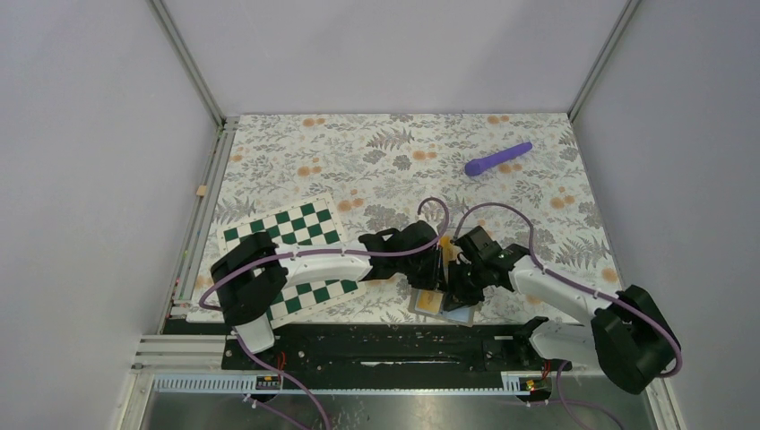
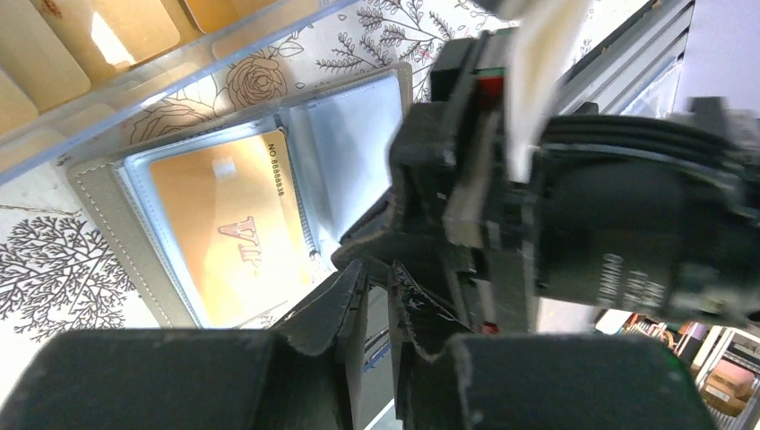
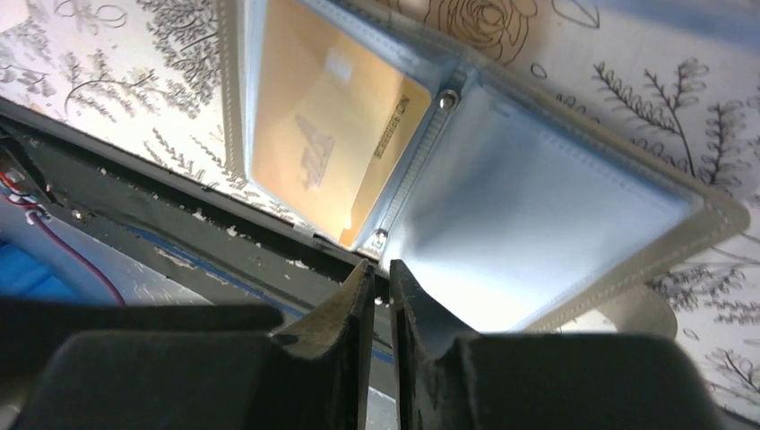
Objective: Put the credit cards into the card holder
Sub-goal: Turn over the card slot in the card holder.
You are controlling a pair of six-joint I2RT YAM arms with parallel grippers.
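Already one credit card (image 2: 228, 237) sits in the left-hand clear pocket of the open card holder (image 3: 538, 215), its print showing through the plastic. The pocket beside it, across the spine, is empty. The holder lies flat on the flowered counter (image 1: 358, 161), close to the arms' bases. More credit cards (image 2: 107, 27) lie in a clear tray (image 2: 179, 76) just beyond the holder's far edge.

Both tools crowd the holder. The right tool (image 3: 378, 269) has its jaws drawn almost together, only a slit between them. Its tips are at the holder's near edge by the foot of the spine. It may be pinching a lip of the sleeve, but I cannot tell. The left tool (image 2: 376, 278) is likewise closed to a slit just beside the right one. No card shows between its fingers, and whether it grips anything I cannot tell.

By my reading, the step in hand is readying the empty pocket, with at least one more card to go in.

Next, one tool would need to open and take a card from the tray by its thin edge. It would then line that edge up with the pocket's mouth and slide the card in flat while the other tool steadies the holder.

Farther out lie a chessboard (image 1: 287, 233) and a purple rod (image 1: 498, 159), neither needed.
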